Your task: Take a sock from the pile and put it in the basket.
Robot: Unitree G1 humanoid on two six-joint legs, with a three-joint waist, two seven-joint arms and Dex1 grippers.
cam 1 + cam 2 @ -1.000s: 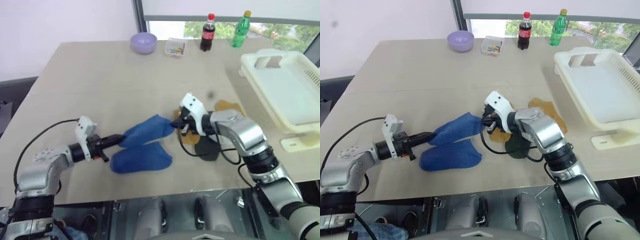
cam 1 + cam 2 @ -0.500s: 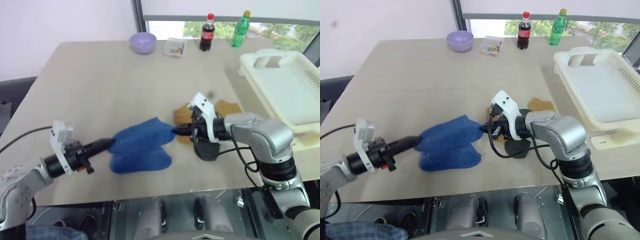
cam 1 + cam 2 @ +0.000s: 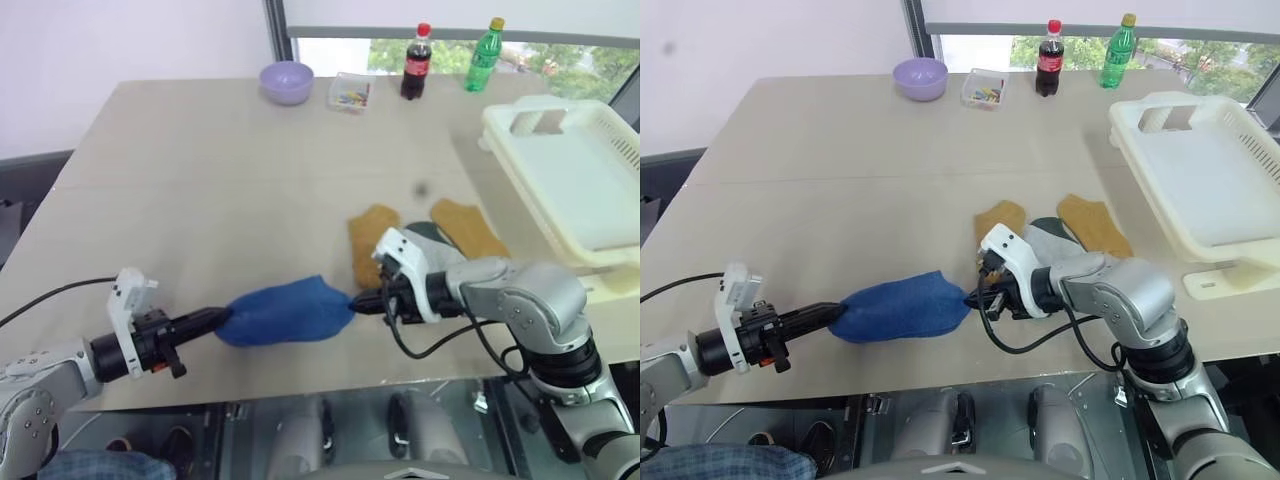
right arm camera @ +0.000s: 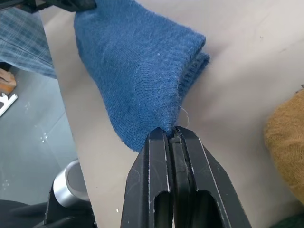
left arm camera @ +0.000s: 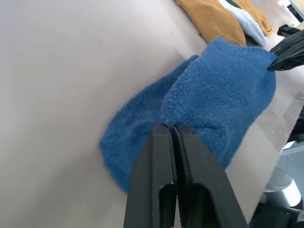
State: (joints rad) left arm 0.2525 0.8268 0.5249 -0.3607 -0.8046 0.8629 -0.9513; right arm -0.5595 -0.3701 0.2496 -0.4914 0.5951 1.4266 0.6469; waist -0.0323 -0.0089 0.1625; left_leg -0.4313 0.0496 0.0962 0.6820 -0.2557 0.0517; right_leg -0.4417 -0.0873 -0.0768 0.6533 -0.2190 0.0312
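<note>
A royal blue sock [image 3: 285,312] hangs stretched just above the table's near edge between both grippers. My left gripper [image 3: 216,320] is shut on one end and my right gripper [image 3: 358,302] is shut on the other end. The left wrist view shows the fingers [image 5: 164,156] pinching the knit, with a second blue sock [image 5: 126,152] lying flat under it. The rest of the pile sits behind the right gripper: two mustard socks [image 3: 368,240] [image 3: 468,226] with a pale grey sock [image 3: 1045,242] between them. The cream basket [image 3: 1140,170] stands at the far right.
The table's near edge [image 3: 300,385] runs close below the held sock. At the back stand a lilac bowl [image 3: 287,83], a small clear box [image 3: 350,94], a cola bottle [image 3: 414,64] and a green bottle [image 3: 482,58]. Bare tabletop [image 3: 230,170] spreads across the left and middle.
Both grippers have drawn back toward the table's near edge with the blue sock stretched between them. It now hangs over the second blue sock, and the mustard and grey socks lie uncovered.
</note>
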